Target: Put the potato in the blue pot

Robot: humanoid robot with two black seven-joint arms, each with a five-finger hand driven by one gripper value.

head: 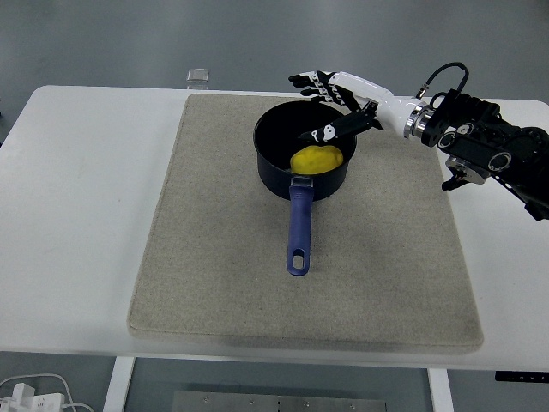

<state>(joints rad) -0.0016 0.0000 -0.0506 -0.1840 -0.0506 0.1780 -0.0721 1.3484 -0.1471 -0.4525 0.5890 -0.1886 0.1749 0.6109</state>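
Head view: potato (315,160) inside blue pot (302,163); no writing legible.

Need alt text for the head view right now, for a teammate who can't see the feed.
A yellow potato lies inside a blue pot on a beige mat on a white table, the pot's handle pointing toward the near edge. The robot's right hand is over the pot's far right rim, fingers spread, holding nothing. No left arm shows.
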